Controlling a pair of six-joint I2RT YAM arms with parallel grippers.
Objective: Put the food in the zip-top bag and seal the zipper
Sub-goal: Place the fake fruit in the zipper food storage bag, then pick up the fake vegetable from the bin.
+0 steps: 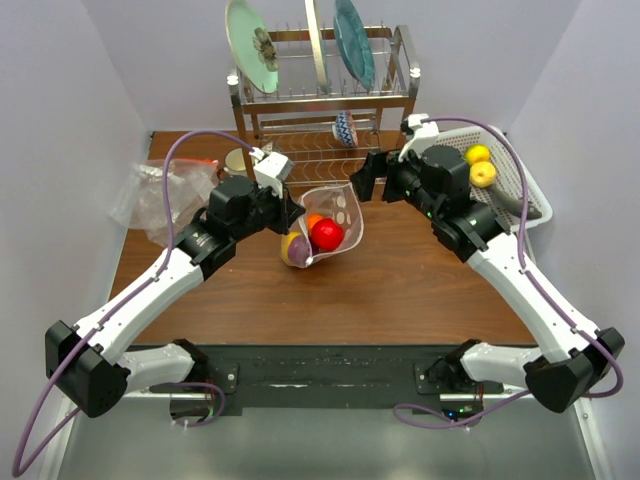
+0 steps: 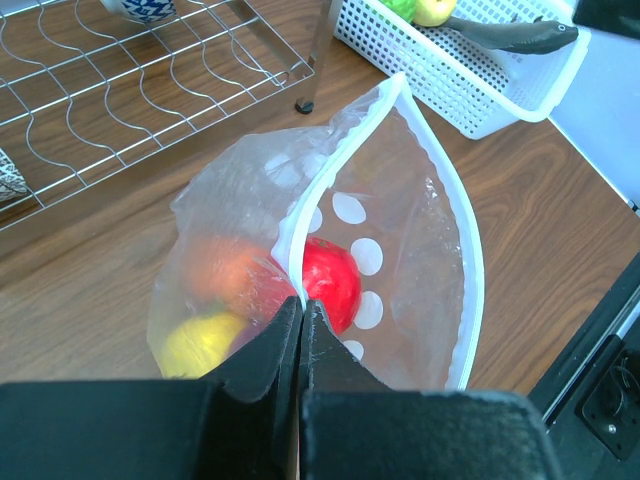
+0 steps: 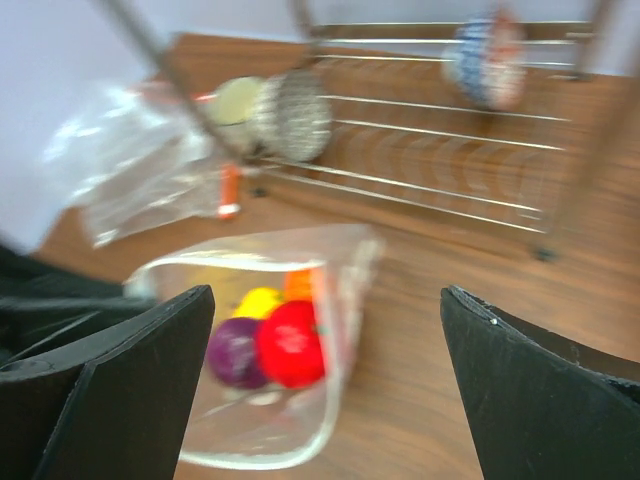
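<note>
Top external: dish rack (image 1: 300, 150) behind bag (image 1: 345, 205), basket (image 1: 530, 185) right.

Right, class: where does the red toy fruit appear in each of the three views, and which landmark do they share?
Top external: red fruit at picture centre, inside the dotted bag.
Left wrist: red fruit lower centre, behind the bag's rim, just above the shut left pincer.
Right wrist: red fruit lower left of centre, beside a purple fruit.
Shared landmark: the wire rack, beyond the bag in every view.
</note>
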